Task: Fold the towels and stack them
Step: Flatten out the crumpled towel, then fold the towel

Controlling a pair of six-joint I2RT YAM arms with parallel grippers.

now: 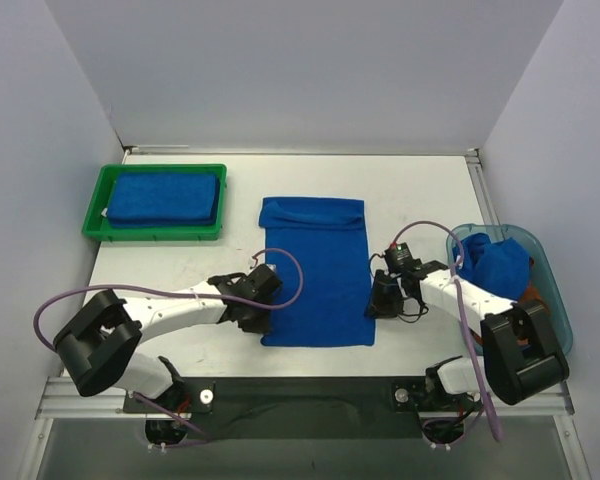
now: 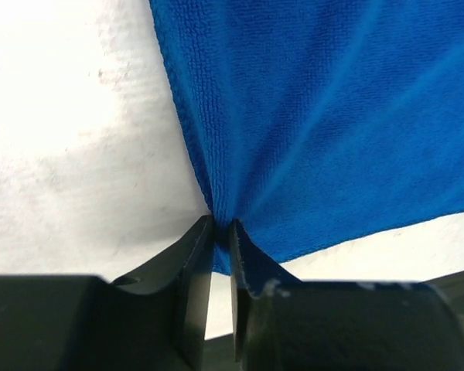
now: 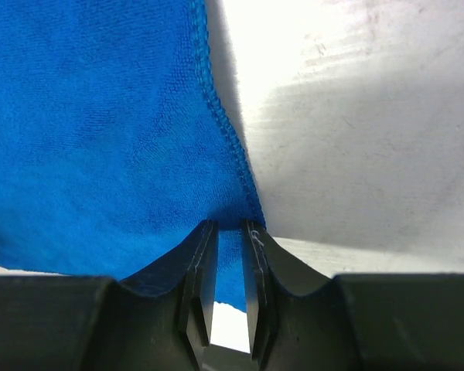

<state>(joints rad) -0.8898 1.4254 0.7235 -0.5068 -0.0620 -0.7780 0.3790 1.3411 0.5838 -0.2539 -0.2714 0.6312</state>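
Left pincer [image 2: 222, 224], right pincer [image 3: 230, 226] clamp near corners of flat royal-blue terry towel [image 1: 315, 280] — fold pending; folded blue towel [image 1: 165, 197] in green plastic tray [image 1: 99, 205], crumpled towels [image 1: 495, 262] in teal bin [image 1: 546, 262].

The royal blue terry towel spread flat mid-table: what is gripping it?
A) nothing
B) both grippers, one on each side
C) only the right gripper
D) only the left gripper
B: the wrist views show the left gripper pinching the royal blue terry towel at its near left corner and the right gripper closed on its right edge.
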